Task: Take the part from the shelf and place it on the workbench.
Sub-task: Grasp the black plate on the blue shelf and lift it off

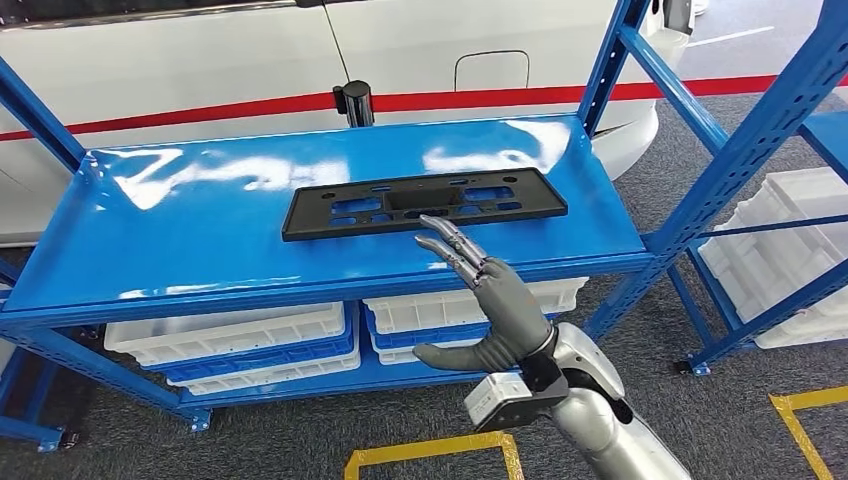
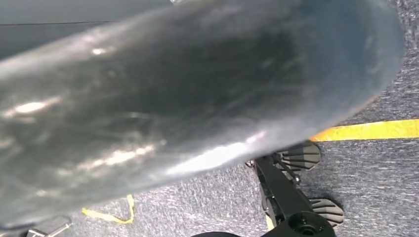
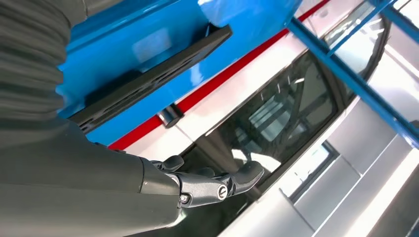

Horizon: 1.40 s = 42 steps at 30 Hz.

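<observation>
Blue shelf (image 1: 200, 250) is carrying the black plastic part (image 1: 425, 203), lying flat just ahead of the right hand (image 1: 500, 300). Hand's reaching w/ fingers straight & spread, holding nothing, tips over part's near edge. Best approach imo: grip near edge at mid-length so it lifts level. Part's long axis is running crosswise to the hand, left–right along shelf.
</observation>
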Available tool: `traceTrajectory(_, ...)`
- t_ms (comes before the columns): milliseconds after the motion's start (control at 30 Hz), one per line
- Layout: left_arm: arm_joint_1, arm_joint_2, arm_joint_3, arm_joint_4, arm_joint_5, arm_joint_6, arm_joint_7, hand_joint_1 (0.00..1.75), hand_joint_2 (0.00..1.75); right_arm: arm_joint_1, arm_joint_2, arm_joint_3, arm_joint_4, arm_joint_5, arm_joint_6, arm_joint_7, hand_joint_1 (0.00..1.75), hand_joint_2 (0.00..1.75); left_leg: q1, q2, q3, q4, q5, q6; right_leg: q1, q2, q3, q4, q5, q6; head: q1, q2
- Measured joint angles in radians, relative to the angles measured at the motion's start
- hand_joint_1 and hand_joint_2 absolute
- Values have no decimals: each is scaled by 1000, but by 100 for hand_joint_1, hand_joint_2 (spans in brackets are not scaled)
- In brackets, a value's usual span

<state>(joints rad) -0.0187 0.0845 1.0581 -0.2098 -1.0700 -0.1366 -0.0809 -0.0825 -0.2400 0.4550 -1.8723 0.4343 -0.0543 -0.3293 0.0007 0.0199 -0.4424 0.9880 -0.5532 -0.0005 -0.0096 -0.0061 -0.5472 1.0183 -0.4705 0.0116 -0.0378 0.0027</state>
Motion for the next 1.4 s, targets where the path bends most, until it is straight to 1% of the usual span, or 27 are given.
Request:
traceTrajectory(100,-2,6,0,0,-16,-9,-10,0,0,-96,36,92,77,0,19,32,0,175,0,0,0,0,0,0,0,0,0,0,0,0,0,0)
traceTrajectory(133,-2,8,0,0,-19,-11,-12,0,0,-113,44,108,93,-1,21,35,0,175,0,0,0,0,0,0,0,0,0,0,0,0,0,0)
traceTrajectory(433,-2,8,0,0,-19,-11,-13,0,0,-132,51,130,122,-3,21,36,0,175,0,0,0,0,0,0,0,0,0,0,0,0,0,0)
traceTrajectory(667,-2,9,0,0,-17,-14,-30,0,0,-148,60,145,142,-19,24,51,0,175,0,0,0,0,0,0,0,0,0,0,0,0,0,0)
traceTrajectory(767,-2,10,0,0,-18,-17,-30,0,0,-164,65,156,160,-13,24,65,0,175,0,0,0,0,0,0,0,0,0,0,0,0,0,0)
traceTrajectory(833,-2,11,0,0,-24,-21,-31,0,0,-185,69,164,180,14,18,92,0,175,0,0,0,0,0,0,0,0,0,0,0,0,0,0)
traceTrajectory(933,-3,14,0,0,-41,-30,-41,0,0,-242,75,177,244,108,-9,165,0,175,0,0,0,0,1,0,0,0,0,0,0,0,0,0)
traceTrajectory(1000,-4,17,0,0,-52,-36,-49,0,0,-294,81,181,314,153,-24,195,0,175,0,0,1,0,1,0,0,0,1,0,0,0,0,0)
traceTrajectory(1167,-4,24,-1,1,-66,-40,-52,0,0,-393,100,180,466,176,-21,206,0,175,0,0,2,0,1,0,0,0,1,0,0,0,0,0)
traceTrajectory(1400,-5,27,-1,1,-84,-41,-57,0,0,-475,143,188,611,265,-44,239,0,175,0,0,1,0,1,0,0,0,1,0,0,0,0,0)
